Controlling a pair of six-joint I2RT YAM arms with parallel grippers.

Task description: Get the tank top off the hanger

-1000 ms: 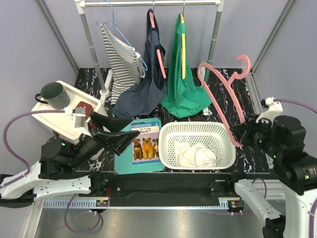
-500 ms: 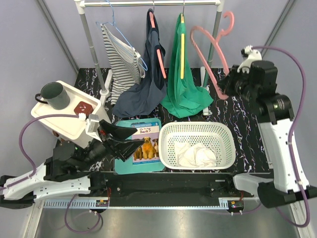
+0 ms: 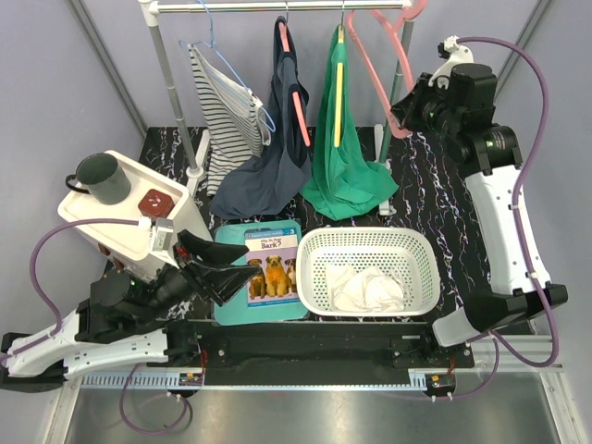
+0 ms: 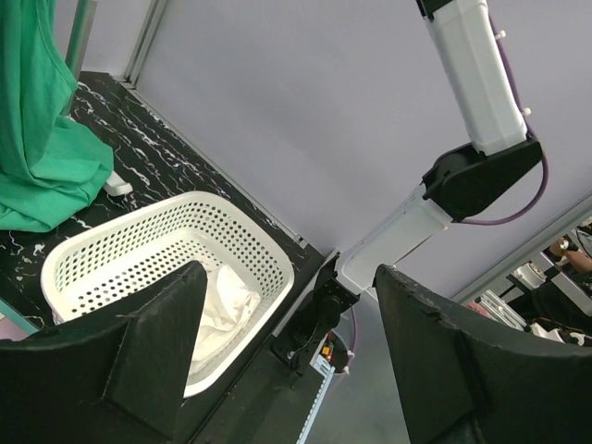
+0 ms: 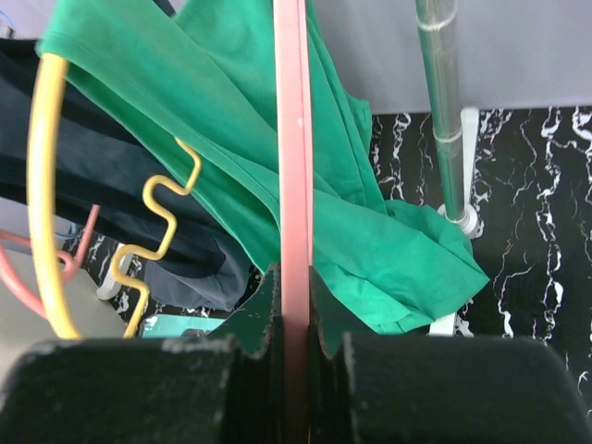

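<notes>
A bare pink hanger (image 3: 368,74) is up at the right end of the clothes rail (image 3: 250,6). My right gripper (image 3: 400,116) is shut on its lower bar. The right wrist view shows the pink bar (image 5: 293,139) pinched between the jaws of that gripper (image 5: 293,277). A white tank top (image 3: 365,289) lies crumpled in the white basket (image 3: 319,242), off any hanger. My left gripper (image 3: 248,259) hovers open and empty over the book, left of the basket. In the left wrist view the gripper (image 4: 291,273) frames the basket (image 4: 185,199) and the white cloth (image 4: 222,305).
On the rail hang a striped top (image 3: 227,106) on a blue hanger, a navy garment (image 3: 273,157) and a green garment (image 3: 342,166) on a yellow hanger (image 5: 42,185). A children's book (image 3: 271,268) lies left of the basket. A white tray (image 3: 92,217) holds a dark mug (image 3: 97,176).
My right arm has swung the pink hanger from beside the basket up to the rail's right end. The left arm has shifted slightly and stays open.
</notes>
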